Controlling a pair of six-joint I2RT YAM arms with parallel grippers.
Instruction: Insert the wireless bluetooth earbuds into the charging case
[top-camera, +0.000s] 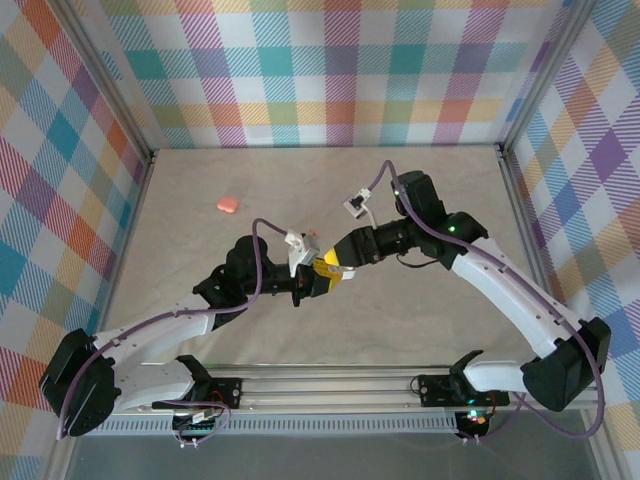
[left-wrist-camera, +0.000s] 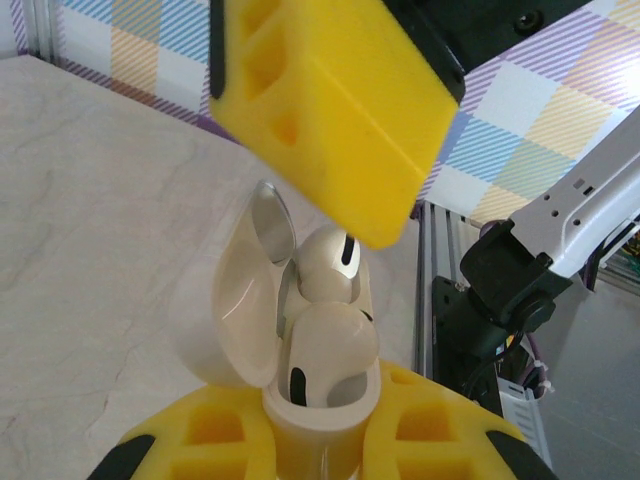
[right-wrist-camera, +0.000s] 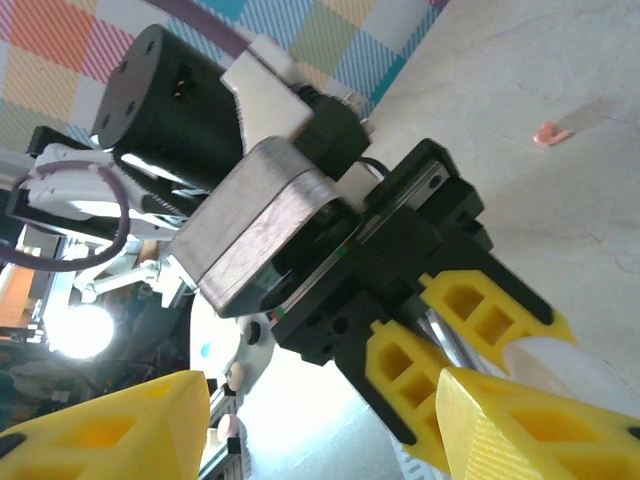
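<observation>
My left gripper (left-wrist-camera: 320, 425) is shut on an open white charging case (left-wrist-camera: 300, 420), which stands upright between its yellow fingers with the lid (left-wrist-camera: 235, 300) swung back to the left. Two glossy white earbuds are in the case. The nearer white earbud (left-wrist-camera: 330, 350) sits in its socket and the farther white earbud (left-wrist-camera: 330, 262) stands a little higher behind it. My right gripper (right-wrist-camera: 320, 440) is open, and one of its yellow fingers (left-wrist-camera: 330, 110) hangs just above the case. From above, the left gripper (top-camera: 316, 283) and right gripper (top-camera: 338, 262) meet at mid-table. The case (right-wrist-camera: 560, 365) also shows in the right wrist view.
A small salmon-pink piece (top-camera: 228, 204) lies on the beige table (top-camera: 456, 185) at the back left. A salmon-pink stemmed bit (right-wrist-camera: 550, 132) rests on the table beyond the left gripper. Plaid walls enclose the table, and a metal rail (top-camera: 330, 385) runs along the near edge.
</observation>
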